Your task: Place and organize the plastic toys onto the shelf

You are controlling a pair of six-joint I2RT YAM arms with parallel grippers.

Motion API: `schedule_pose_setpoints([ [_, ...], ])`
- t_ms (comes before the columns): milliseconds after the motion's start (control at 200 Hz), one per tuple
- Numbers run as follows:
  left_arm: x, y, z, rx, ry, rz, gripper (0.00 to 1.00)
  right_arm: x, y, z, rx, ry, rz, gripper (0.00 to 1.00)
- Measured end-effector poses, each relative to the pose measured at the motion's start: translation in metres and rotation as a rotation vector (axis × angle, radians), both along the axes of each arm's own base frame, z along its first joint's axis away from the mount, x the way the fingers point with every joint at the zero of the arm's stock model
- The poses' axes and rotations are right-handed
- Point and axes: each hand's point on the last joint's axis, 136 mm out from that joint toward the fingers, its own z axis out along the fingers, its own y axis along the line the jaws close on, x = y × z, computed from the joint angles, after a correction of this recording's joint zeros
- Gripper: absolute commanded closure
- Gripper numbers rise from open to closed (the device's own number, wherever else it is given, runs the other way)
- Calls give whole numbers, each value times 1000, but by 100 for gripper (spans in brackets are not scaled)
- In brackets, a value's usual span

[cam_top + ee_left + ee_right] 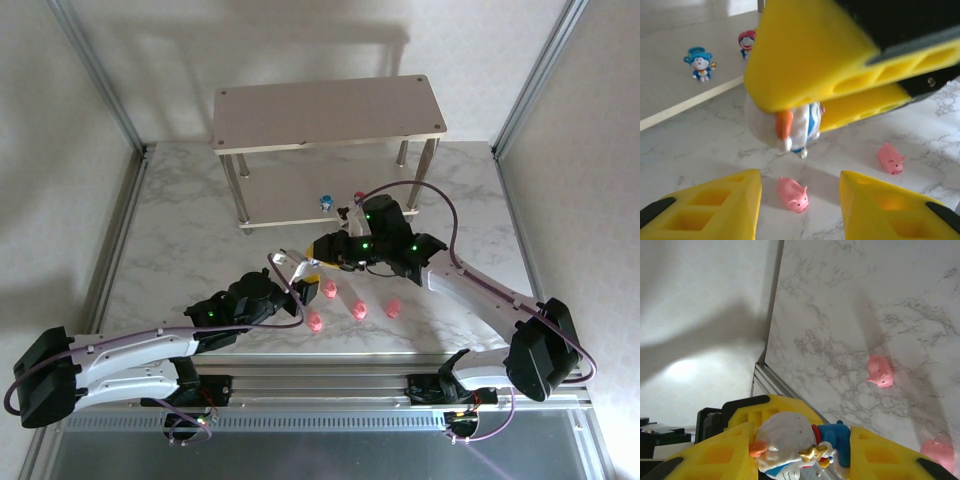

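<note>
Marbled surface (180,250) is carrying a beige shelf (330,110), with both arms meeting just in front of it.
The right fingers (880,450) are clamping the whitish-blue toy (790,437) by its sides and holding it clear of the surface near the shelf's lower board, probably so it can be joining the blue toy (700,62) and red toy (746,42) standing there. The left fingers (715,200) are hanging wide apart and empty, well above a pink toy (792,194) lying on the surface. Three other pink toys (358,309) are lying nearby.
</note>
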Motion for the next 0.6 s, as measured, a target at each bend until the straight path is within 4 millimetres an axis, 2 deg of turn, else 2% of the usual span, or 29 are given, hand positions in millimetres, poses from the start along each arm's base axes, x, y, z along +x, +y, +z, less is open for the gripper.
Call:
schedule_pose_setpoints([
  [205,4,5,19,-39,-59,31,61,-6,6,4,20,-4,29,63],
  [420,7,8,18,-29,-74,51,63,-5,10,4,35,10,26,63],
  [601,9,10,18,-19,-83,63,62,-14,19,6,48,6,59,64],
])
